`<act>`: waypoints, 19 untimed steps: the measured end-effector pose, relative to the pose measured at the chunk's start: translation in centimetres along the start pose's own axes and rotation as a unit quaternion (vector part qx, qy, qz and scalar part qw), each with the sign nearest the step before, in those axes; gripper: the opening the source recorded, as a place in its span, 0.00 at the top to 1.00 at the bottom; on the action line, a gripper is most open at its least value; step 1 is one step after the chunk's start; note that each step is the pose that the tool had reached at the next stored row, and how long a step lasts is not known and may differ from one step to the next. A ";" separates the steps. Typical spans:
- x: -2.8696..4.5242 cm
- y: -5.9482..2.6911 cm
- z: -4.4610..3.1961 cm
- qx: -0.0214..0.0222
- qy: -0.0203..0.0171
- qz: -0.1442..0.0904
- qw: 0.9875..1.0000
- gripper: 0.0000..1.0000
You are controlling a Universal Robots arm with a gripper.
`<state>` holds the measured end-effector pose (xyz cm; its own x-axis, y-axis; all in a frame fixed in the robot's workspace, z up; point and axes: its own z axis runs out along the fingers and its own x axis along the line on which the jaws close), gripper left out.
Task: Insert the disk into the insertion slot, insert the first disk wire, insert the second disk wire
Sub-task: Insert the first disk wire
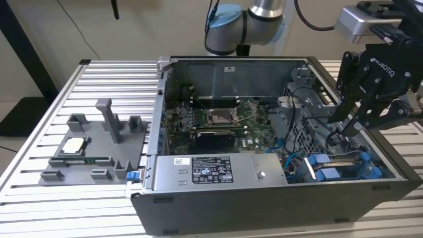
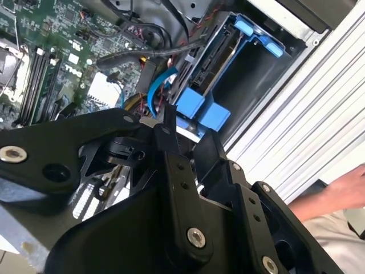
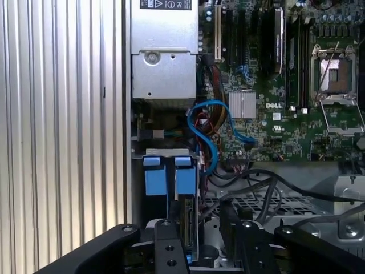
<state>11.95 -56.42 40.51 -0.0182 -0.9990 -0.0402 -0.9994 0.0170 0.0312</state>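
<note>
Gripper (image 1: 343,126), jaws part open and empty, hangs just above the insertion slot (image 2: 251,80), with the disk (image 3: 169,178) in its blue frame directly beneath the fingertips.

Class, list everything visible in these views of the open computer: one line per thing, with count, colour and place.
Computer case: one, dark grey, open on the slatted table.
Power-supply box: one, silver, inside the case.
Motherboard: one, green, case floor.
Insertion slot: one, grey with blue pieces inside, beside the power-supply box.
Cable: one, blue, curving between slot and motherboard.
Tray: one, grey, on the table, exterior view's left.
Hand: one, near the table.
End effector: one, black, open, near the insertion slot.
</note>
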 end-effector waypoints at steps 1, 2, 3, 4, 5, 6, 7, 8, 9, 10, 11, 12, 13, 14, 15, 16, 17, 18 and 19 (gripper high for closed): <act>-0.08 0.00 0.06 0.002 0.000 0.000 1.000 0.60; -0.11 -0.01 0.07 0.003 0.000 0.000 1.000 0.60; -0.11 -0.01 0.07 0.003 0.000 0.000 1.000 0.60; -0.11 -0.01 0.07 0.003 0.000 0.000 1.000 0.60; -0.11 -0.01 0.07 0.003 0.000 0.000 1.000 0.60; -0.11 0.00 0.08 0.003 0.000 0.000 1.000 0.60; -0.14 0.00 0.09 0.003 0.000 0.000 1.000 0.60; -0.15 0.00 0.10 0.003 0.000 0.000 1.000 0.60; -0.16 0.00 0.12 0.003 0.000 0.000 1.000 0.60; -0.17 -0.01 0.13 0.003 -0.001 0.000 1.000 0.60; -0.18 -0.01 0.15 0.003 -0.001 0.000 1.000 0.60; -0.20 -0.01 0.18 0.003 -0.002 0.000 1.000 0.60; -0.26 -0.02 0.20 0.003 -0.002 0.000 1.000 0.60; -0.33 -0.02 0.23 0.003 -0.002 0.000 1.000 0.60; -0.40 -0.02 0.27 0.003 -0.003 0.000 1.000 0.60; -0.48 -0.02 0.30 0.003 -0.003 0.000 1.000 0.60; -0.56 -0.02 0.33 0.003 -0.003 0.000 1.000 0.60; -0.63 -0.02 0.36 0.003 -0.004 0.000 1.000 0.60; -0.70 -0.02 0.38 0.003 -0.004 0.000 1.000 0.60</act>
<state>11.97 -55.70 40.15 -0.0177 -0.9987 -0.0481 -0.9995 0.0165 0.0257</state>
